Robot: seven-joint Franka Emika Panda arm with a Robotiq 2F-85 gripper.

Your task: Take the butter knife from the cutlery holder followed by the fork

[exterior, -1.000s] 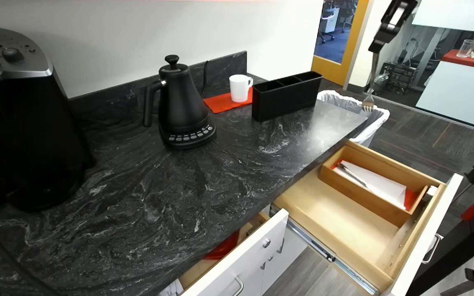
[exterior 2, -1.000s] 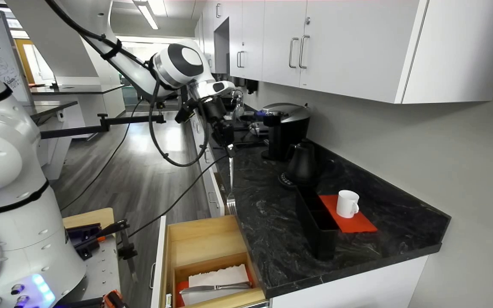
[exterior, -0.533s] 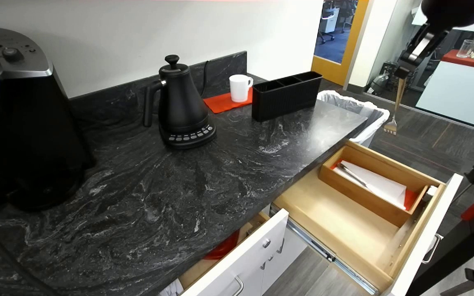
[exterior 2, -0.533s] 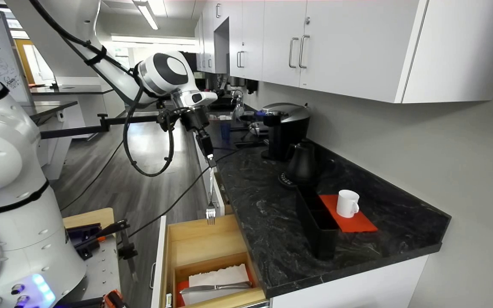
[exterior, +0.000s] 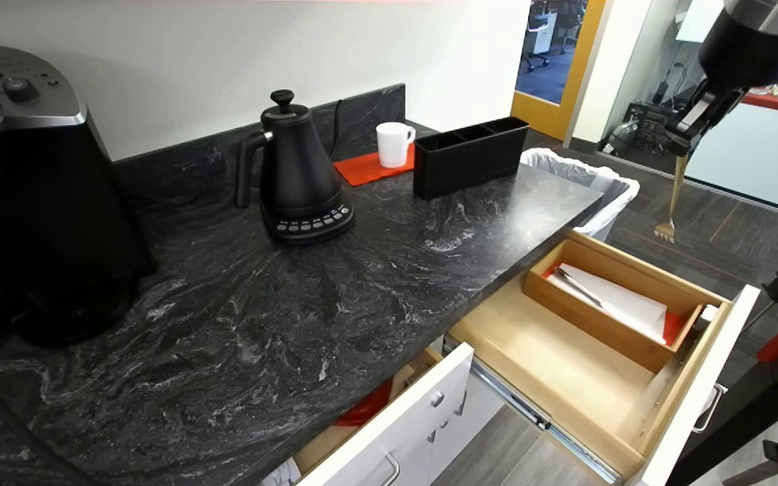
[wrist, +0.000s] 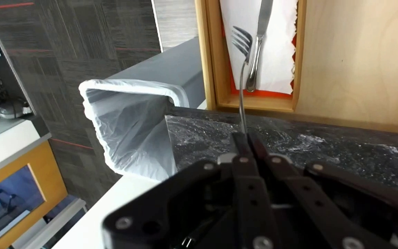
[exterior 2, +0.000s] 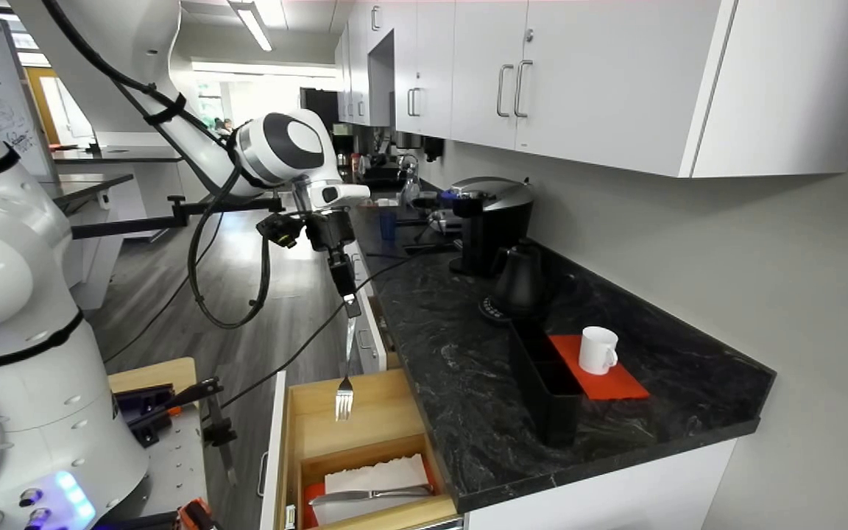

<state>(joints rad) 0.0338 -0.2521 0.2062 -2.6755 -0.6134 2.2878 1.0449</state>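
My gripper (wrist: 245, 138) is shut on the handle end of a silver fork (wrist: 242, 79), which hangs tines down. In both exterior views the gripper (exterior: 681, 145) (exterior 2: 352, 305) holds the fork (exterior: 672, 206) (exterior 2: 346, 390) in the air above the open drawer's area. The butter knife (exterior 2: 371, 495) lies on a white napkin in the drawer's wooden compartment; it also shows in the wrist view (wrist: 257, 52) and in an exterior view (exterior: 578, 287). The cutlery holder (exterior: 470, 158) (exterior 2: 545, 390) stands on the counter, with no cutlery visible in it; it is out of the wrist view.
The open pale wooden drawer (exterior: 564, 351) has a wooden compartment (wrist: 299, 69) with red and white napkins. A lined bin (wrist: 133, 86) stands beside the counter end. The kettle (exterior: 301, 162) and the white mug (exterior 2: 598, 351) on a red napkin (exterior 2: 615, 386) stand on the counter.
My gripper has moved away from the counter and downward, carrying the fork lower over the drawer's side. The knife and the cutlery holder have not moved.
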